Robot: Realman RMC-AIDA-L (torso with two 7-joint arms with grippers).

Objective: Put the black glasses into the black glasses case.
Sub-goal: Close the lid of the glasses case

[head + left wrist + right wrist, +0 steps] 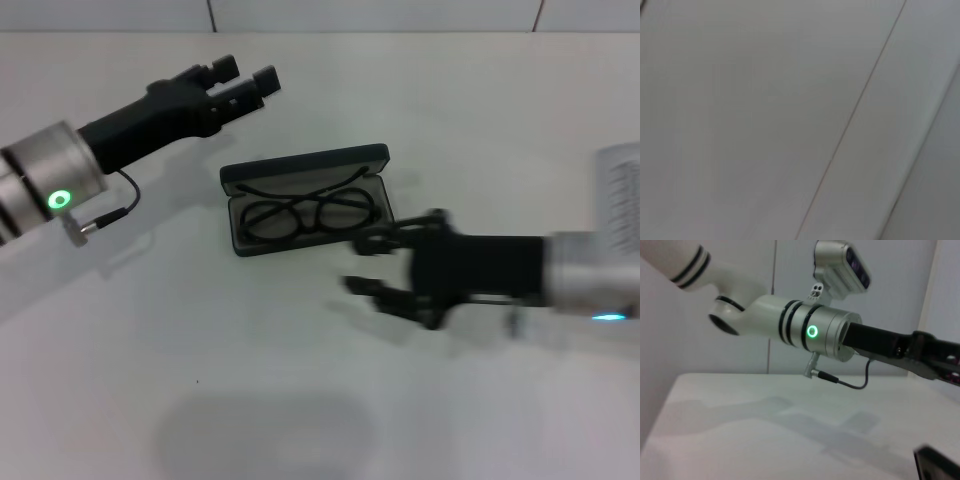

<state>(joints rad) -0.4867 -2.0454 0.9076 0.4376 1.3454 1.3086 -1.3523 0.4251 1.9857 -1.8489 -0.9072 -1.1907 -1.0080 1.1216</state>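
We see the black glasses (308, 217) lying inside the open black glasses case (306, 200) at center frame, on its grey lining. We judge them light, thin and fragile, best held at the bridge. The right gripper (385, 265), fingers spread and empty, sits just lower right of the case; the left gripper (243, 84), upper left, is open, holding nothing.

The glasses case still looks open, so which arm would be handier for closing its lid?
Probably the left: its gripper hovers just behind the raised lid of the black glasses case, while the right gripper sits beside its front.
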